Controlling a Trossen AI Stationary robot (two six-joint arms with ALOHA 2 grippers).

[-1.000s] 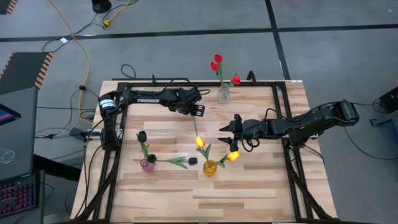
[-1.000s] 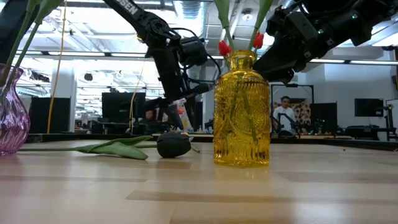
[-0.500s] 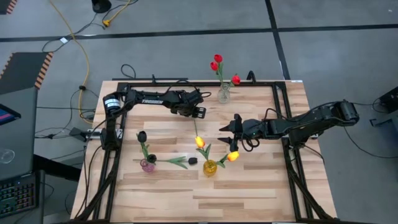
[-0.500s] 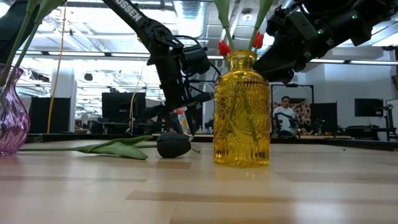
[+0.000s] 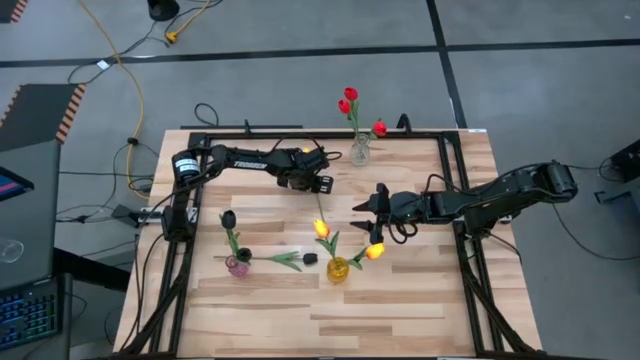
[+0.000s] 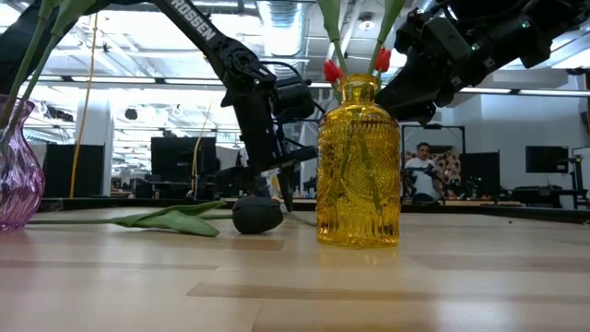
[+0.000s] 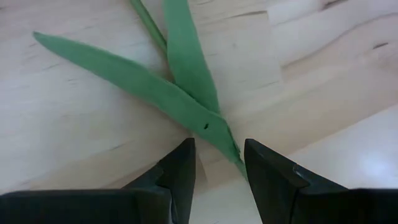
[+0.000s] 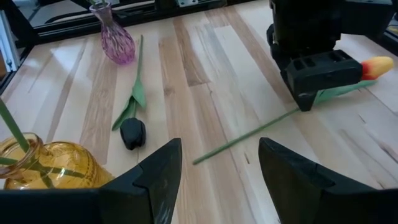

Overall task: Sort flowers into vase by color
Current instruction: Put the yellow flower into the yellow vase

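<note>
Since a second ago the left gripper (image 7: 219, 149) has come down over a yellow-orange flower (image 7: 186, 62) lying flat on the wood at mid-table. Its fingers stand part open, one on each side of the thin stem just below the leaves. A gap shows between them, so nothing is clamped, though one finger may be brushing the stem.

Nothing else has shifted. The right gripper (image 8: 217, 180) hangs above the table right of centre, spread wide and empty, pointing towards the left one. A black flower (image 5: 310, 258) lies between the purple vase (image 5: 238, 265) and the yellow vase (image 5: 338, 268).

From above, the left gripper covers part of the lying flower's head and a run of stem shows; the head appears more fully in the right wrist view, past the left gripper's body. In the low view the yellow vase hides part of the left gripper, and the flower beneath it cannot be made out.
</note>
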